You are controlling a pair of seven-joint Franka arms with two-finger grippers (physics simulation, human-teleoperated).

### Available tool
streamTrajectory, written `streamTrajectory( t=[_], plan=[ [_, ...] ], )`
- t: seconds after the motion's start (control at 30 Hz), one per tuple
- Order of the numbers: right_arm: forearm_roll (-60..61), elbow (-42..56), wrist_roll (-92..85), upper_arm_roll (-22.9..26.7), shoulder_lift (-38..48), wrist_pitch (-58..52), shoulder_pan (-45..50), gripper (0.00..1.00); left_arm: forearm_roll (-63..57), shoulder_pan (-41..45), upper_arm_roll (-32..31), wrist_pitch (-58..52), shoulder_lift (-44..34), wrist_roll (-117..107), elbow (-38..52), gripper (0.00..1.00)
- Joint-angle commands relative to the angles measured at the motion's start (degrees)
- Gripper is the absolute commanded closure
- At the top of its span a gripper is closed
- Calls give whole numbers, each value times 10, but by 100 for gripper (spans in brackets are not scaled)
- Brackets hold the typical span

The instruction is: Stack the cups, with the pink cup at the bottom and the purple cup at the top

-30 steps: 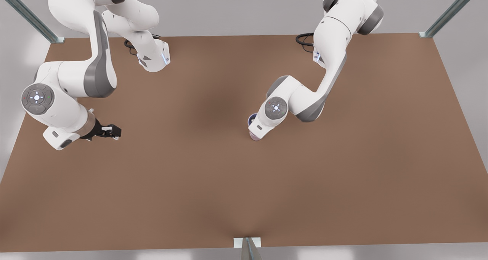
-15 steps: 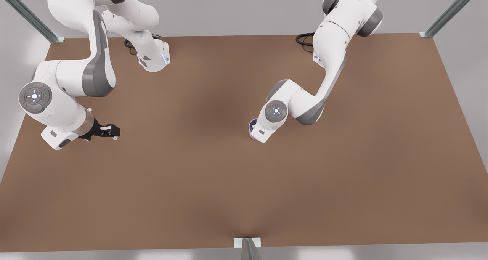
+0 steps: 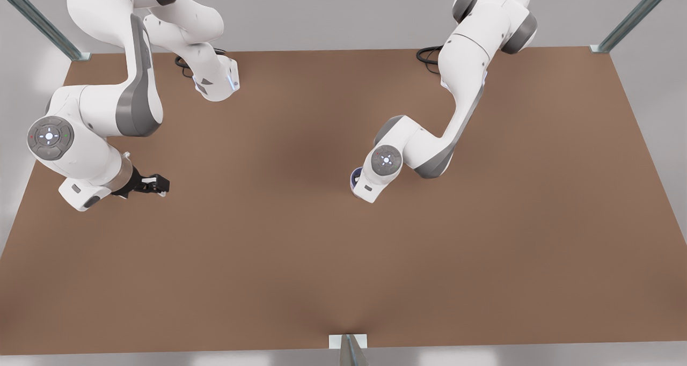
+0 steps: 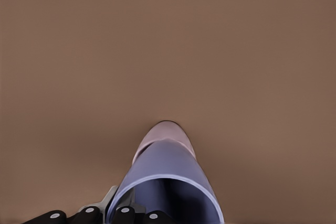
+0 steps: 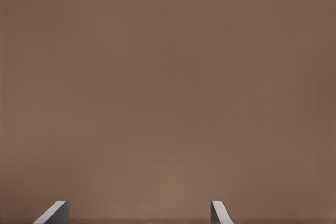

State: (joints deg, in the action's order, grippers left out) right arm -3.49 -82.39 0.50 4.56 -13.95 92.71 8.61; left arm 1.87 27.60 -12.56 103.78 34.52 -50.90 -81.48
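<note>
The purple cup (image 4: 167,179) hangs rim-up in my left gripper (image 4: 119,204), which is shut on its rim; one grey finger (image 4: 108,201) shows outside the wall. Past the cup's base a mauve curve shows, the pink cup (image 4: 164,129), directly under it; I cannot tell how deep the purple one sits in it. In the front view the purple cup's rim (image 3: 355,177) peeks out beside the white hand of the arm on the front view's right. My right gripper (image 3: 157,185) waits open and empty over the table at the front view's left, its fingertips (image 5: 55,211) wide apart.
A bare brown table (image 3: 343,258) spreads all round. Both arm bases and their black cables (image 3: 429,55) stand at the far edge. Metal frame posts rise at the far corners, and a bracket (image 3: 348,342) sits at the near edge.
The arm on the front view's right has lowered the purple cup; the pink base that peeked out below its hand is now covered. The other arm has barely shifted.
</note>
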Motion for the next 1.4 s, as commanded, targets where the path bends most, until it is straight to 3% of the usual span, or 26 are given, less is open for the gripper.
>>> streamTrajectory(
  t=[0.0,1.37],
  plan=[
    [1,0,-1,0,1,-1,0,0,0,0,0,5,-1,-20,0,79],
    [2,-1,3,-1,-5,0,0,0,4,1,-5,-2,-2,-26,-17,79]
  ],
)
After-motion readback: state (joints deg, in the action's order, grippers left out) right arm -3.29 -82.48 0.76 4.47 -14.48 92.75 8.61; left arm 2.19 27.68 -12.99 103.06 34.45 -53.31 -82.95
